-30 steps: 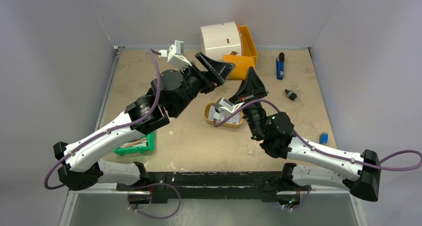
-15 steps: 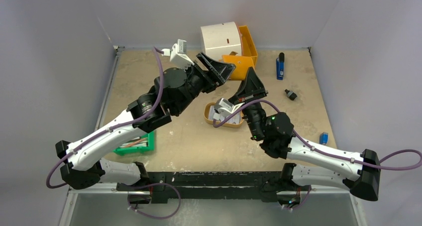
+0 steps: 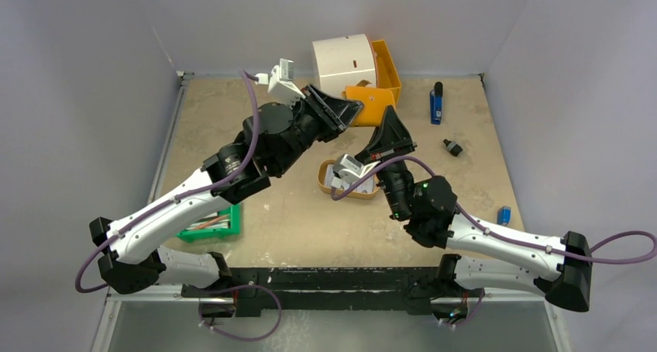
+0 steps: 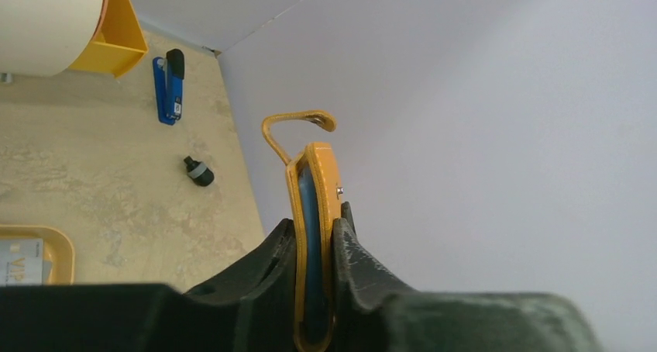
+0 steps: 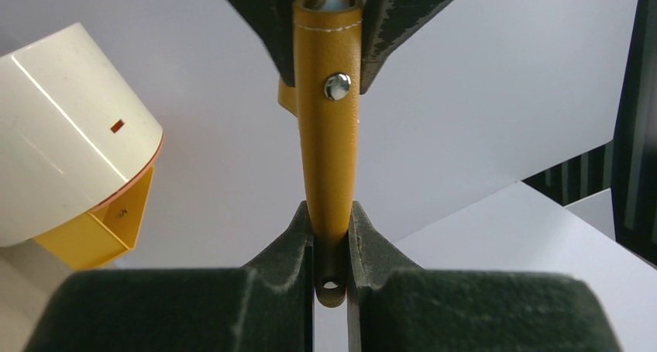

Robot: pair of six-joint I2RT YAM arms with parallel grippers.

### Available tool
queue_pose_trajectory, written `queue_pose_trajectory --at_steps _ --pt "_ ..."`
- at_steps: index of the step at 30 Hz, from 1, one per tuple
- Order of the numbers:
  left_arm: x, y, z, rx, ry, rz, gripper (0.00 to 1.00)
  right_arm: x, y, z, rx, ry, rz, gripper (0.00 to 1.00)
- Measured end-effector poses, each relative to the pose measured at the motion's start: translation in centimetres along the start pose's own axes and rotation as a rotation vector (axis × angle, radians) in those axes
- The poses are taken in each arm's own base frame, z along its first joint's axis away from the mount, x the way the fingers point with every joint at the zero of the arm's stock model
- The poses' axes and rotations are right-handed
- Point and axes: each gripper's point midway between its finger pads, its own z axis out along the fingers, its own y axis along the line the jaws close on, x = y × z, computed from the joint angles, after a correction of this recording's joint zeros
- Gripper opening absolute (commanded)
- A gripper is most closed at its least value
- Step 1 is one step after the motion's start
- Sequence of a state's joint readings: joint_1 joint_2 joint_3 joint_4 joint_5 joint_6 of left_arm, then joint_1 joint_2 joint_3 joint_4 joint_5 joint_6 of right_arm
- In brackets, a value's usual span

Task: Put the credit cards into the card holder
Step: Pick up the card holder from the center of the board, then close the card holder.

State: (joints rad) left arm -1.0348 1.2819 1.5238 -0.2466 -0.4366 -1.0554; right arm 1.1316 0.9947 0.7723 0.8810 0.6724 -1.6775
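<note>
Left arm: stretched from the near-left base diagonally toward the far centre, wrist raised, ending on the far side of the tan tray (image 3: 325, 184). Left gripper (image 3: 350, 113) points right and meets the card holder (image 3: 374, 104), which is held in the air beyond the tray.

Left wrist view: both black fingers (image 4: 364, 267) press on the holder's two faces, so the jaws are pinched onto it. The holder stands edge-on between them, and its strap (image 4: 298, 119) curls over the far end. A blue layer shows inside the holder's open edge; card or lining, cannot tell.

Right arm: comes from the near-right base, elbow bent to the right of the tray, wrist crossing over the tray and tipped upward. Right gripper (image 3: 387, 119) clamps the same holder from the tray side. Its jaws are drawn close on the holder's narrow edge, and the snap stud (image 5: 337, 86) sits beyond the fingertips.

Credit cards, pale with grey print, lie flat in the tray, apart from the holder.
</note>
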Motion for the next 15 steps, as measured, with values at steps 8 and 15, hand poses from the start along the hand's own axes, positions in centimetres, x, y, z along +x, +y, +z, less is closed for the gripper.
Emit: queue_pose_trajectory --at_steps 8,15 --pt "0.1 0.4 -0.1 -0.005 0.001 0.006 0.0 0.0 1.3 -0.2 -0.077 0.034 0.046 0.93" --pt "-2.8 2.1 -4.3 -0.025 -0.043 0.139 0.0 -3.4 0.3 -0.8 -0.414 0.002 0.603 0.99"
